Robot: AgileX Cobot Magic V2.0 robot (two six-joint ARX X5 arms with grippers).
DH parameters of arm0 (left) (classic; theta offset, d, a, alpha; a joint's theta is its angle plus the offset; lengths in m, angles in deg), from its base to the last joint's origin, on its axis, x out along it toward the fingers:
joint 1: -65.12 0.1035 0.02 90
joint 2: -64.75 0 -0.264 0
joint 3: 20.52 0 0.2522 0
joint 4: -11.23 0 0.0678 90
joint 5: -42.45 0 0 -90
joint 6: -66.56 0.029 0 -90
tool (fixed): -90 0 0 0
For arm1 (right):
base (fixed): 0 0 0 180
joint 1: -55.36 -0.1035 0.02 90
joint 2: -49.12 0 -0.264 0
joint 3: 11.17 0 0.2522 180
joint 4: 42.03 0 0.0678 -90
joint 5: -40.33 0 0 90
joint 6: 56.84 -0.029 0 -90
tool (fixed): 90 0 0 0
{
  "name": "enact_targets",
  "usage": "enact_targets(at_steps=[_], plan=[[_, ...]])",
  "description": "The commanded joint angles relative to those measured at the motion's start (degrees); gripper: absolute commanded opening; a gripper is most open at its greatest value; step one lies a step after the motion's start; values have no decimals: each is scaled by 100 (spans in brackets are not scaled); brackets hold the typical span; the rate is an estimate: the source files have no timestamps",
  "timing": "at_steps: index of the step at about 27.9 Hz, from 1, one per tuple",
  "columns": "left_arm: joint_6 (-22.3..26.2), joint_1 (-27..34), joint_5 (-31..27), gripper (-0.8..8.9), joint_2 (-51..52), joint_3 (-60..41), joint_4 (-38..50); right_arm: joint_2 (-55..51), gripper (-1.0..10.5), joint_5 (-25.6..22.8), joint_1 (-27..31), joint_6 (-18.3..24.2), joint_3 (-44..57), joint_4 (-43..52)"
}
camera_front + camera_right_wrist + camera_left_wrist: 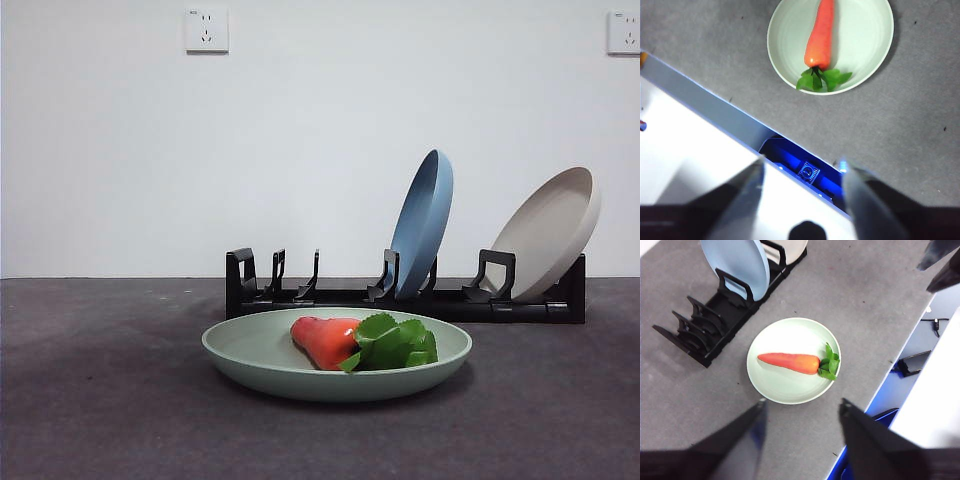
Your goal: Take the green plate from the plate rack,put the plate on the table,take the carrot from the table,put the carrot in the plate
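Observation:
The green plate [260, 352] lies flat on the dark grey table [100, 400], in front of the black plate rack [330, 298]. The carrot [325, 340] lies in the plate with its green leaves to the right. The left wrist view shows the plate [785, 385], the carrot [789, 362] and the rack [700, 335] from high above. My left gripper [802, 412] is open and empty, well above the plate. My right gripper [802, 167] is open and empty, high over the table's front edge; the plate [860, 40] and carrot [821, 37] show there too.
A blue plate [422, 222] and a beige plate [548, 232] stand tilted in the rack's right slots; its left slots hold nothing. The table's front edge [890, 375] runs close to the plate. A white wall with two sockets [206, 30] is behind.

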Motion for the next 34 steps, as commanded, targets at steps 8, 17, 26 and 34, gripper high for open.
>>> enact_targets(at_steps=[8, 17, 26, 34], plan=[[-48, 11, 76, -3, 7, 0, 4, -28, 2, -35, -13, 96, 0, 76], [-48, 11, 79, -3, 4, 0, 9, -31, 2, -35, -11, 96, 0, 76], [332, 286, -155, -3, 79, 0, 793, -31, 2, -35, -11, 96, 0, 74], [1460, 2461, 1685, -3, 833, -841, 3244, -33, 2, -35, -11, 96, 0, 74]])
